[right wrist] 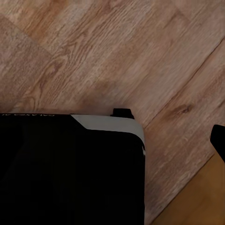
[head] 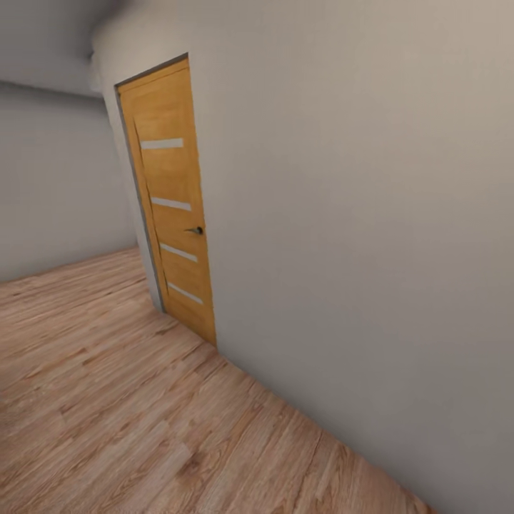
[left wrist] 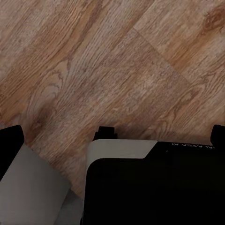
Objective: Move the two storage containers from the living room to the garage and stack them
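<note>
The head view takes in a hallway: light wood-plank flooring (head: 128, 414), a plain pale wall (head: 357, 250) and a closed wooden door (head: 171, 207) of warm orange-brown veneer with four narrow pale inset strips and a small dark handle (head: 196, 230).

Both wrist views look down on the same plank floor, grain and board joints distinct, with the robot's black and grey base (left wrist: 150, 187) below.

Left tool (left wrist: 158, 132): two dark fingertips (left wrist: 105, 132) stand well apart with bare floor between them; spread, holding nothing.

Right tool (right wrist: 171, 126): likewise spread, one tip (right wrist: 122, 112) clear of the other at the frame edge, nothing between.

No storage container appears in these views, so their whereabouts cannot be stated; the robot seems to be in transit.

Judgement on handling, from the task alone: such a container is likely light and rigid. A hold on opposite rims or side walls, one tool per side, looks soundest.
</note>
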Controlling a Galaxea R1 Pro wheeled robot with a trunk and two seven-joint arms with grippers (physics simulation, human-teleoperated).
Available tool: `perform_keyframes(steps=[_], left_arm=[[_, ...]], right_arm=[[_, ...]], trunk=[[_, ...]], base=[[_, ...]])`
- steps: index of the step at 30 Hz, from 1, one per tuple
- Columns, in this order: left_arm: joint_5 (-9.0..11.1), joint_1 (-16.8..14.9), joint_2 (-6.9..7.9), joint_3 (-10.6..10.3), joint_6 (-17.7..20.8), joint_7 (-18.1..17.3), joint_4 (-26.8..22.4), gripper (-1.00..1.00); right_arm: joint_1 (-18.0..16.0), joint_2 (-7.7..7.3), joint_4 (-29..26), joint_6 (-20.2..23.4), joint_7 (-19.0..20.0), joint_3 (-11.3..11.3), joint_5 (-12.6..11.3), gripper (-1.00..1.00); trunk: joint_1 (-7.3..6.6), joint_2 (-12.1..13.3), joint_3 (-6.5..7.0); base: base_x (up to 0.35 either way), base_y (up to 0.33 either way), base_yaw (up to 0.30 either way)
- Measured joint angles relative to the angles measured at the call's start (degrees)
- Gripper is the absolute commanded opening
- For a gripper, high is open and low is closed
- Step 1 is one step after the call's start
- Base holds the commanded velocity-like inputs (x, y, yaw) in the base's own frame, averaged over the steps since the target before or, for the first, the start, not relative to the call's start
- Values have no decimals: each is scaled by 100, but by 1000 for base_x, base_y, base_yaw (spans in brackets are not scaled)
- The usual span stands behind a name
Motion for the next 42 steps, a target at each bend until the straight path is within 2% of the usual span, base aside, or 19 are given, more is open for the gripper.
perform_keyframes(steps=[17,22,42], left_arm=[[0,0,-7,0,3,0,6,100],[-40,-1,-1,0,5,-6,1,100],[-35,-1,9,-2,5,-1,-8,100]], right_arm=[[1,0,0,-2,0,0,0,100],[2,-3,0,-2,0,0,-1,100],[1,-1,0,-2,0,0,-1,100]], trunk=[[0,0,0],[-1,-1,0],[-3,-1,0]], base=[[0,0,270],[55,0,98],[304,0,4]])
